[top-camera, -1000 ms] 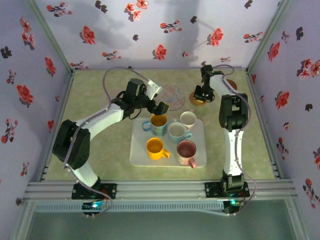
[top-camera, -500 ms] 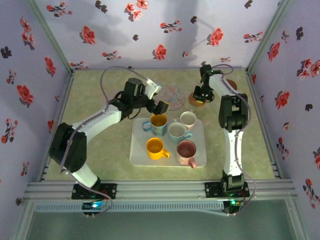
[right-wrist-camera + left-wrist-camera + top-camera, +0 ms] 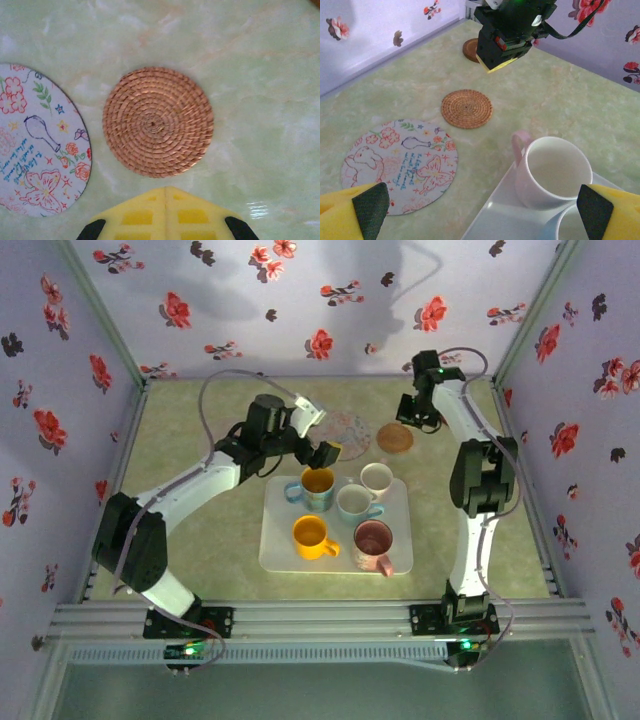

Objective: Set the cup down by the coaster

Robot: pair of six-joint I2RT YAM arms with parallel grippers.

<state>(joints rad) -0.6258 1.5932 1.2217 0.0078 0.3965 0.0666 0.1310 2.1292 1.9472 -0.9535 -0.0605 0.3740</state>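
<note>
Hardly started: cups (image 3: 317,485) all on tray (image 3: 280,545) below spread left pincer (image 3: 482,206), coaster (image 3: 158,121) bare ahead of pressed-together right pincer (image 3: 165,212).

Printed coaster (image 3: 40,145) runs off the left edge.

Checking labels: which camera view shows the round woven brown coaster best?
Right wrist: the round woven brown coaster sits whole, large, seen straight down, weave clear. Left wrist shows it smaller, obliquely; top external, a small brown disc.

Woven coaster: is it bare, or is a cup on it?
Bare: the woven coaster shows its whole top, with nothing on it.
</note>
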